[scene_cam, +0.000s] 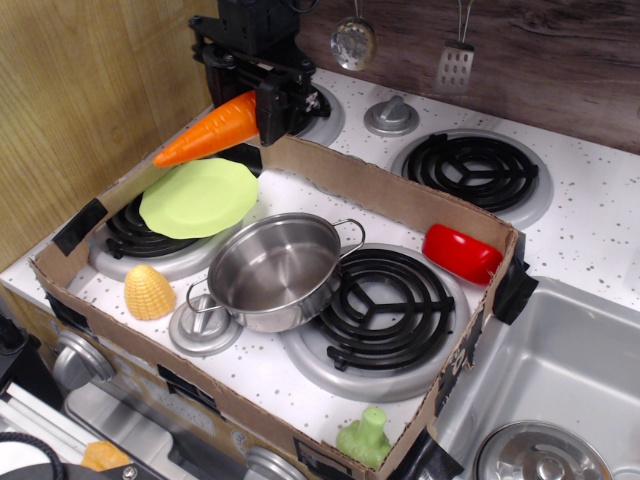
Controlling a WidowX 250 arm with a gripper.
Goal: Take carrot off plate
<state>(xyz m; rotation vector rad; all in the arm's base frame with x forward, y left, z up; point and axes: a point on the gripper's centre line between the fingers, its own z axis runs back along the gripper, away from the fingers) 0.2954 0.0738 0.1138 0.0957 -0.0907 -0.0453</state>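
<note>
The orange carrot (208, 131) hangs in the air, tip pointing left and down, above the back left edge of the cardboard tray. My gripper (268, 108) is shut on its thick stem end; the green stem is hidden by the fingers. The light yellow-green plate (199, 197) lies bare on the front left burner, below and in front of the carrot, apart from it.
A steel pot (275, 268) sits mid-tray with a grey lid (204, 328) and yellow corn cob (148, 291) to its left. A red pepper (461, 252) lies at right. The cardboard tray wall (380, 192) runs behind. A sink (560, 380) is right.
</note>
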